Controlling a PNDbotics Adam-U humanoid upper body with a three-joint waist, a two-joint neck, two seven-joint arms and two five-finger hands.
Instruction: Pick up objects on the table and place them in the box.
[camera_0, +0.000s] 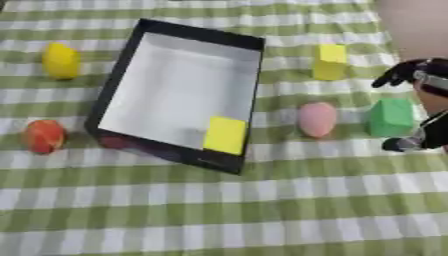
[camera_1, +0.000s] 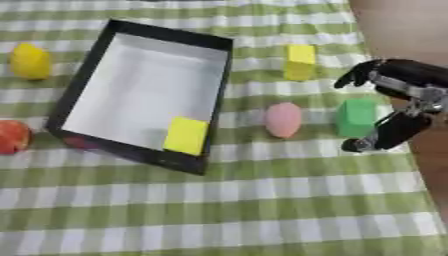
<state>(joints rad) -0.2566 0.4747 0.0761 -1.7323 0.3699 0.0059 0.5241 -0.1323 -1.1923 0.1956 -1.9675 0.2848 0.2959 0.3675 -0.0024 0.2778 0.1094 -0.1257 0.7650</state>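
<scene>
A black-rimmed box (camera_0: 115, 79) with a white inside lies on the checked cloth, and a yellow block (camera_0: 226, 134) leans against its near wall. To its right lie a pink egg-shaped thing (camera_1: 283, 119), a green block (camera_1: 356, 117) and a yellow block (camera_1: 299, 62). Left of the box are a yellow lemon-like fruit (camera_0: 60, 60) and a red fruit (camera_0: 44, 135). My right hand (camera_1: 407, 97) comes in from the right, open, its fingers and thumb spread on the far and near sides of the green block and not touching it. The left hand is not in view.
The green and white checked cloth (camera_0: 262, 210) covers the table. Its right edge runs along a brown floor strip (camera_1: 402, 30) close behind my right hand.
</scene>
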